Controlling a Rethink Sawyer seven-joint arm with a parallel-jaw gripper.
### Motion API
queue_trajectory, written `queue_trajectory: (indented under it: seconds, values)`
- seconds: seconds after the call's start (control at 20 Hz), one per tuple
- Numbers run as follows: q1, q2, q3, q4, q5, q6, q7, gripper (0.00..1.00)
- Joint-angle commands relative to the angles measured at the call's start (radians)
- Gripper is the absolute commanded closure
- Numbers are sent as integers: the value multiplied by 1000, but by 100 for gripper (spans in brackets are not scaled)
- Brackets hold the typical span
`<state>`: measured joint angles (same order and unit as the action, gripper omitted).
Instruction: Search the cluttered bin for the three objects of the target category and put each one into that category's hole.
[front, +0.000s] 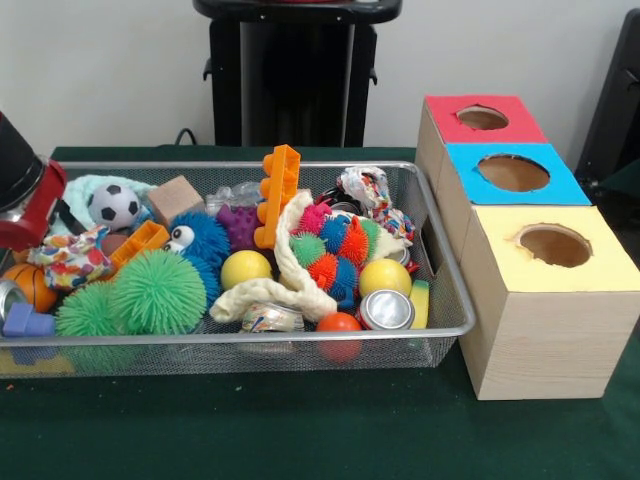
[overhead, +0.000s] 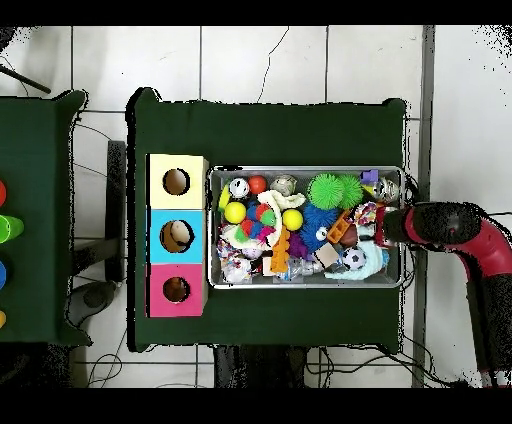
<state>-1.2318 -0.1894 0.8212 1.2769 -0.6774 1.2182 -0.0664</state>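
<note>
The wire bin (front: 300, 336) (overhead: 305, 169) holds a jumble of toys. Among them are two yellow balls (front: 246, 268) (front: 384, 277), an orange ball (front: 339, 322), a soccer ball (front: 113, 206), a small basketball (front: 30, 286) and green spiky balls (front: 158, 290). Beside the bin stands a box with a red hole (front: 482, 118) (overhead: 176, 290), a blue hole (front: 513, 172) (overhead: 176, 235) and a yellow hole (front: 555, 245) (overhead: 176, 182). My gripper (front: 38, 215) (overhead: 384, 228) hangs low over the bin's end farthest from the box, by a patterned cloth toy (front: 68, 258). Its tips are hidden.
Also in the bin are an orange brick (front: 278, 195), a wooden block (front: 174, 198), a blue furry toy (front: 205, 238), a cream twisted cloth (front: 290, 270), a multicoloured spiky ball (front: 335, 250) and cans (front: 386, 310). A second green table (overhead: 35, 215) stands beyond the box.
</note>
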Motion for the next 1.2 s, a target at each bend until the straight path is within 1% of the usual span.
queue_trajectory:
  seconds: [0.05,0.25,0.3,0.35,0.4,0.45,0.55,0.6,0.7,0.75,0.9,1.05,1.2]
  values:
    - [-32,96,-80,-107,-96,36,-327,100]
    - [-27,89,-90,-93,-105,1,-331,100]
    - [-25,76,-94,-64,-114,-24,-310,100]
    - [-35,69,-88,-37,-104,-48,-288,100]
    - [-39,43,-86,20,-99,-80,-245,100]
    - [-38,18,-86,61,-98,-99,-208,100]
    - [-37,-65,-65,187,-81,-135,-122,100]
    - [-27,-130,-44,267,-66,-147,-66,100]
    - [12,-266,-6,383,-19,-133,47,100]
    - [32,-320,8,414,7,-123,93,100]
    - [102,-455,11,481,65,-99,209,100]
    - [165,-542,-19,515,90,-93,285,100]
    - [227,-600,-49,531,125,-87,348,100]
